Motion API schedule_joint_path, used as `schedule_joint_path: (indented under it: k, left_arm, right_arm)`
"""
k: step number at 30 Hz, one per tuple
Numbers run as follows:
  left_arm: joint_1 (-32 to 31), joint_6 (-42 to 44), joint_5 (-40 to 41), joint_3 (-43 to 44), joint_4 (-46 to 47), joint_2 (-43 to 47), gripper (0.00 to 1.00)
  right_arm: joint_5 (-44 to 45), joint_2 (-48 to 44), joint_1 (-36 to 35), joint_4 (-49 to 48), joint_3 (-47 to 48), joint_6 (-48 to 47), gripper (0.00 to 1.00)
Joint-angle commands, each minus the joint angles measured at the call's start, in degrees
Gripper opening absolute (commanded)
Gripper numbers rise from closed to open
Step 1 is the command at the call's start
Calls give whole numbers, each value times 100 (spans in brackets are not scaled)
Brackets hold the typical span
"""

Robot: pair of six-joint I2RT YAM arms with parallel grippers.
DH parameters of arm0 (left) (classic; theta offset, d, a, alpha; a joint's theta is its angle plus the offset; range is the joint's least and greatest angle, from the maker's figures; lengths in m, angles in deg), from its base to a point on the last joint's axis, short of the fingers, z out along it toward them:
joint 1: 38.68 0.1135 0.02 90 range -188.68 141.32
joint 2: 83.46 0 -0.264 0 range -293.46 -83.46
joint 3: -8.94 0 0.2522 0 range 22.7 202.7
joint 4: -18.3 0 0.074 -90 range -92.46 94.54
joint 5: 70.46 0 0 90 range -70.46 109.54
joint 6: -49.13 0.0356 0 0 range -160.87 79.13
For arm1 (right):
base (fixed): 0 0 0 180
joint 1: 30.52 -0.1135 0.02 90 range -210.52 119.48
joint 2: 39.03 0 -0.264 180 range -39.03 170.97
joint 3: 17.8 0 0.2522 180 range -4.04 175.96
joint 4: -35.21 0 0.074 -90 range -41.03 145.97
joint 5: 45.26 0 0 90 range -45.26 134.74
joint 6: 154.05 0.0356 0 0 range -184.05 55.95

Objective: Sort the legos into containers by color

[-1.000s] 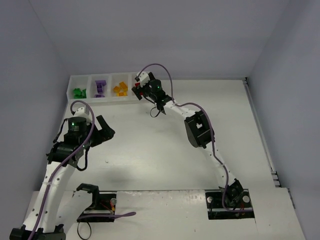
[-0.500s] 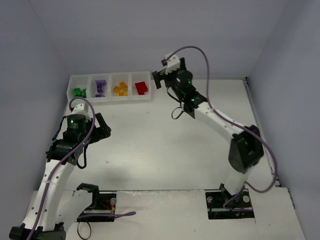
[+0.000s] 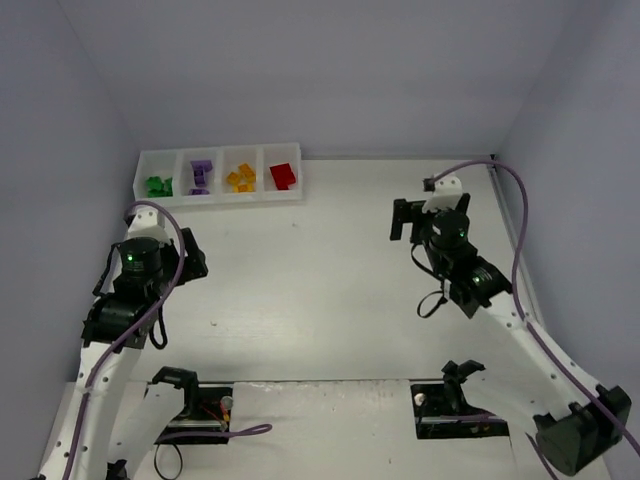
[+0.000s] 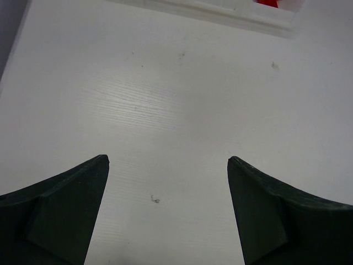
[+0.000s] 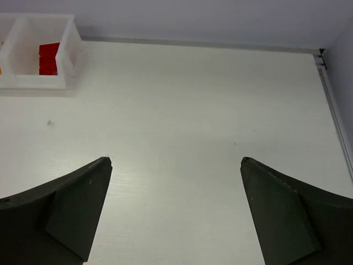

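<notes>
The containers are four compartments of one long white tray point(image 3: 220, 199) at the table's back left. From left to right they hold green legos point(image 3: 157, 185), purple legos point(image 3: 201, 175), orange-yellow legos point(image 3: 240, 180) and red legos point(image 3: 283, 176). My left gripper point(image 3: 193, 256) stands open over bare table in front of the tray's left end. My right gripper point(image 3: 399, 219) is open and empty at the right side, far from the tray. In the right wrist view the open right gripper point(image 5: 175, 159) faces bare table, with the red legos point(image 5: 48, 58) in the end compartment point(image 5: 70, 47) off at the upper left. Below the left gripper point(image 4: 167, 158) there is only tabletop.
The grey back and side walls close in the white table. A metal rail point(image 3: 520, 250) runs along the table's right edge. Both arm bases point(image 3: 460, 400) sit at the near edge. A small dark speck point(image 5: 50, 122) marks the table in front of the tray.
My right arm has swung from over the red compartment to the right side of the table, its jaws opening wider. The red legos have come into view. My left arm drew back slightly.
</notes>
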Motion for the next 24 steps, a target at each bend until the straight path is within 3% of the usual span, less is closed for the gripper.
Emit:
schedule_joint_path:
  k: [1,10,24]
  left_arm:
    - [-36,288,388,116,280,98,82]
    - [-36,121,160,-394,367,441,82]
    - [-36,-55,327,-359,236,450,82]
  right_arm:
    - [458,-1050,-24,589,-237,579,100]
    - [660,-2354,-24,1355,-924,1090,100]
    - [792,-1722,-24,1681,-282,1530,100]
